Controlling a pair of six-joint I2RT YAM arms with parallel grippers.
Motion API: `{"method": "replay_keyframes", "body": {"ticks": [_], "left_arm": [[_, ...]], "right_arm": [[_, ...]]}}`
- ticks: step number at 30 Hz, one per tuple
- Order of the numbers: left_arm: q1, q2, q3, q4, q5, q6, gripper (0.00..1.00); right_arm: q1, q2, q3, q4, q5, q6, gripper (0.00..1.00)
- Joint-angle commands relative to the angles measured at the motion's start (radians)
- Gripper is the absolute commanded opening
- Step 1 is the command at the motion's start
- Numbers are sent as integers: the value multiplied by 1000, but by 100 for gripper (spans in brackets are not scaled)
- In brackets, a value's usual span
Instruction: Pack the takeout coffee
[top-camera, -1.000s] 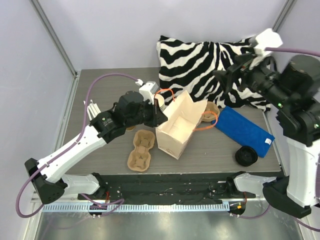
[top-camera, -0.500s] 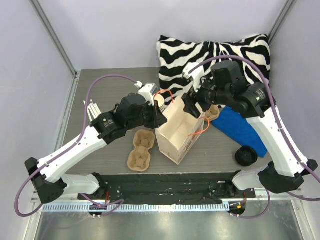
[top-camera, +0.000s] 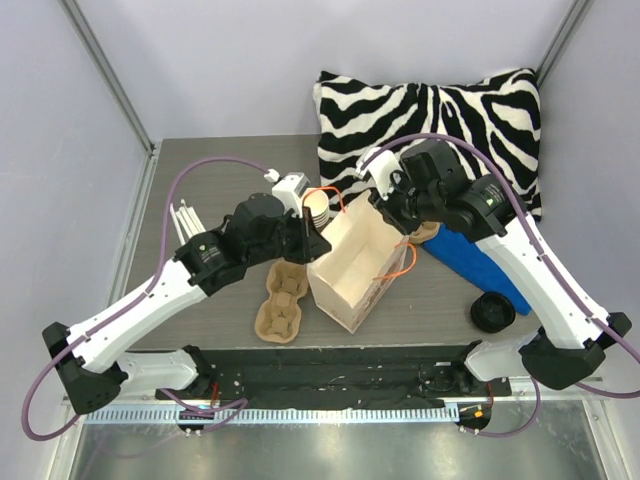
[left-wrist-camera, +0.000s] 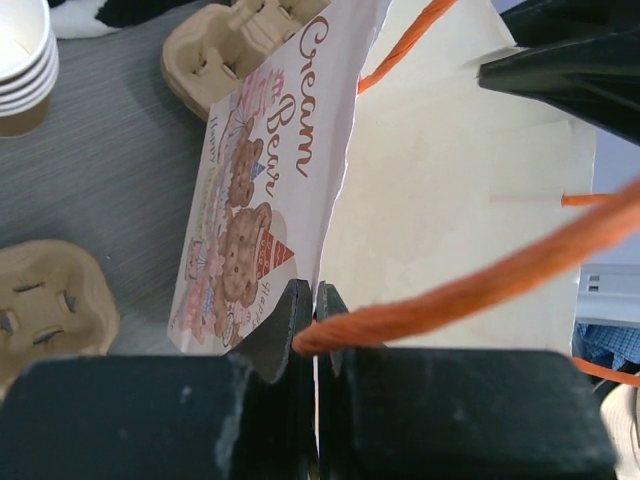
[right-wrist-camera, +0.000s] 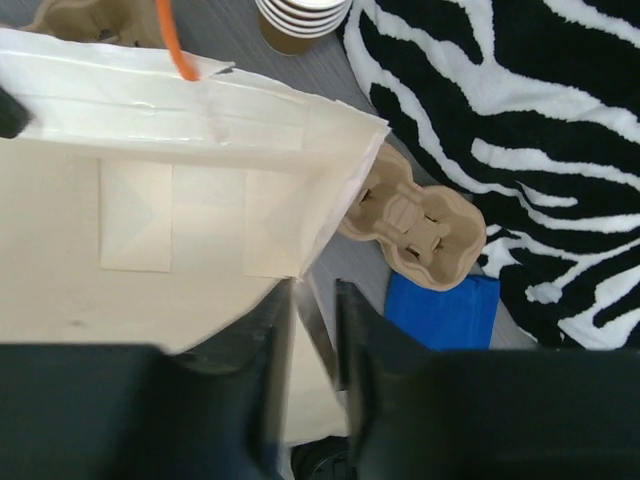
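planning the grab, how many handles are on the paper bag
2: one orange handle beside the left claw, the other handle hanging loose on the bag's right side.

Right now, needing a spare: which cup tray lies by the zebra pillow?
The cup tray on the paper bag's right; the other tray lies on its left.

1. Top view bright and even, lit from above; only soft shadows on the table (top-camera: 220, 315).
2. The left gripper (left-wrist-camera: 315, 295) and the orange handle (left-wrist-camera: 450, 297) beside it blur, too close; the paper bag (left-wrist-camera: 260, 200) print just past the tips reads sharp.
3. The right gripper (right-wrist-camera: 312, 290) smears dark; the bag wall ahead of it glows, nearly washed out.
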Motion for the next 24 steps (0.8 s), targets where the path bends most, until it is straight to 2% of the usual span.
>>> {"method": "replay_keyframes", "body": {"ticks": [1,2,3,5,7,8,9,10,12,18,21,24], "left_arm": [[-15,-58,-38,63,41,-18,0],[-19,-61,-44,66,48,-17,0],[-19,-65,-50,68,55,-15,1],[-19,-87,-67,65,84,17,26],[-19,-114,-76,65,102,67,47],[-21,-158,-75,45,119,162,63],[-20,-182,-76,34,122,205,71],[-19,-214,-79,7,118,241,87],[-18,-286,-73,-30,99,340,98],[48,-341,31,-220,96,529,100],[97,-329,34,-306,143,615,100],[175,-300,10,-336,248,672,100]], "right_arm": [[8,-47,-25,40,81,-14,18],[8,-48,-23,43,81,-12,2],[7,-50,-11,44,81,-9,1],[7,-56,4,43,78,-5,1],[8,-64,24,40,64,-4,1],[8,-70,27,35,56,-8,1],[8,-86,27,35,50,-11,1],[8,-94,24,34,42,-14,1],[8,-113,15,26,42,-27,1],[8,-146,-34,44,32,-61,1],[7,-156,-45,52,19,-78,1],[10,-176,-69,66,-22,-103,1]]}}
